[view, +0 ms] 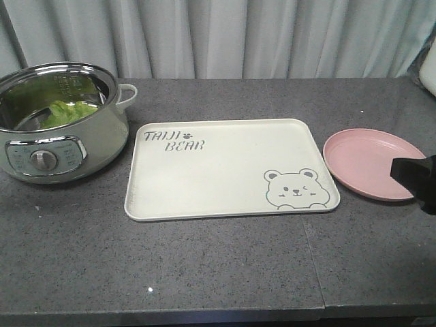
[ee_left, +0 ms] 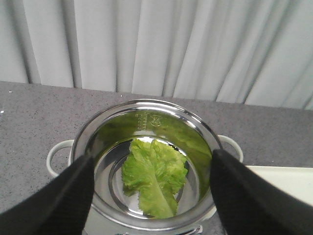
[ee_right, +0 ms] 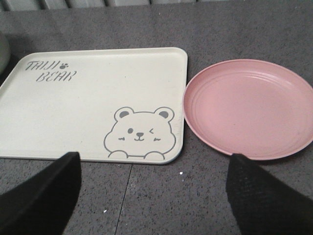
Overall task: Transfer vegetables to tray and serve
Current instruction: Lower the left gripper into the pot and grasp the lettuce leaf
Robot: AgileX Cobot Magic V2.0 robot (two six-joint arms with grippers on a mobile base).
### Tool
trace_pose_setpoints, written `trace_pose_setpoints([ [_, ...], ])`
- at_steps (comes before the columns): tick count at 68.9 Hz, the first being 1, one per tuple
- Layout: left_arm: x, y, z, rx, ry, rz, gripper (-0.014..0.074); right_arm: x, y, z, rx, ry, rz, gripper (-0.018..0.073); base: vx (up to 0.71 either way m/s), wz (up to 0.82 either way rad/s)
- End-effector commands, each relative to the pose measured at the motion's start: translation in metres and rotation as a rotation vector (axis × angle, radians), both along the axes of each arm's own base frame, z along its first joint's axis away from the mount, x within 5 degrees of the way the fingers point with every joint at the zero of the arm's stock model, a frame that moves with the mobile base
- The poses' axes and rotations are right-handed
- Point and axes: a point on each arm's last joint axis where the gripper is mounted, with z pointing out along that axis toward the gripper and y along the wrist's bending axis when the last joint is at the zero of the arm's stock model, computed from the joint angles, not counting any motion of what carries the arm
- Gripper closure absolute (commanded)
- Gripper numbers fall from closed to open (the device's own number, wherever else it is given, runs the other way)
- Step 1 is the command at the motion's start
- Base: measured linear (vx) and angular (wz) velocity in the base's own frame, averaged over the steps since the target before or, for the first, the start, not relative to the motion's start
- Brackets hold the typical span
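Counter (view: 204,272): grey stone, pale curtain (view: 238,34) behind.
Vegetables (ee_left: 154,176): lettuce lying flat inside the Pot, far left.
Pot (view: 102,146): steel-lined, just left of the Tray.
Tray (view: 204,170): cream, bear print, centre.
Plate (view: 361,160): pink, just right of the Tray.
Left gripper (ee_left: 151,156): fingers wide apart, raised in front of the Pot.
Right gripper (ee_right: 155,156): fingers spread, far right.

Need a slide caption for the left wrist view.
Open left gripper framing a lettuce leaf inside the steel pot, cream tray edge at right.
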Motion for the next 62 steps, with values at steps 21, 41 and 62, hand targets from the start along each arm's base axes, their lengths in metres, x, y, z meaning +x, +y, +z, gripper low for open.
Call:
trace_pose_setpoints([
  [21,0.129,-0.009,-0.008,-0.016,0.155,-0.101,0.01,0.002,0.0,0.009,0.011,-0.021,0.008,-0.0015,0.0,0.0],
  [41,0.188,-0.011,-0.087,-0.061,0.381,-0.119,0.01,0.002,0.001,0.009,0.012,-0.021,0.008,-0.0015,0.0,0.0],
  [62,0.211,-0.011,-0.139,-0.073,0.507,-0.114,0.01,0.002,0.001,0.009,0.022,-0.02,0.007,-0.0015,0.0,0.0],
])
